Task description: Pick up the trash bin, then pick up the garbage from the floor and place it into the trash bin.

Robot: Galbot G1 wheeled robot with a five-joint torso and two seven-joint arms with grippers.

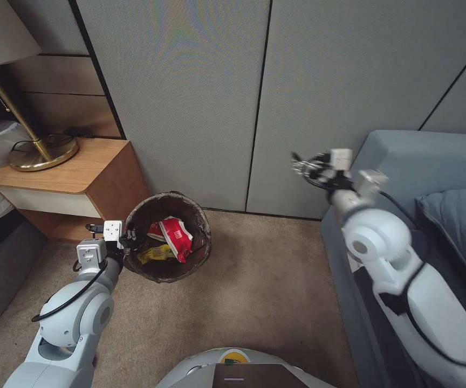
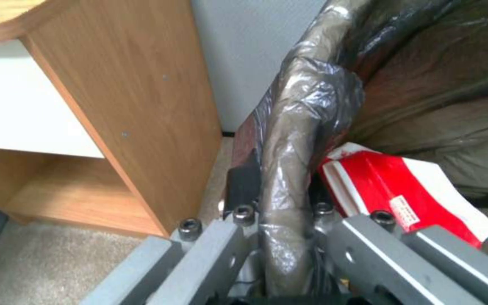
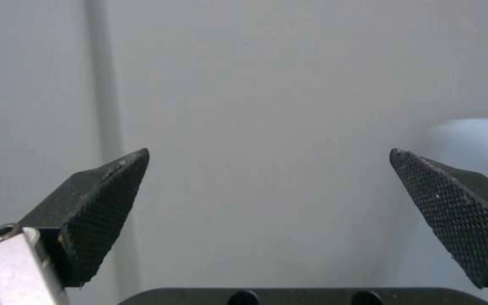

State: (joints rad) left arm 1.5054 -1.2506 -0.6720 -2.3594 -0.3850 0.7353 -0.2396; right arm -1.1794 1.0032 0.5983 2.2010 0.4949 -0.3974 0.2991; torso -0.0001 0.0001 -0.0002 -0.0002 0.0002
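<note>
Beside the wooden nightstand (image 1: pixel 90 178), the trash bin (image 1: pixel 200 253) is held up off the carpet (image 1: pixel 265 280), its dark bag folded over the rim. Red and yellow wrappers (image 1: pixel 176 237) already lie inside it, and the stretch of floor in sight carries no loose litter, so the collecting looks largely done, though any floor outside the views can't be judged. The left hand (image 2: pixel 281 212) is clamped on the bin's near rim, one finger inside and one outside. The right hand (image 3: pixel 269 186) hangs wide open and empty, raised toward the grey wall (image 1: pixel 190 97) beside the sofa (image 1: pixel 422 161).
</note>
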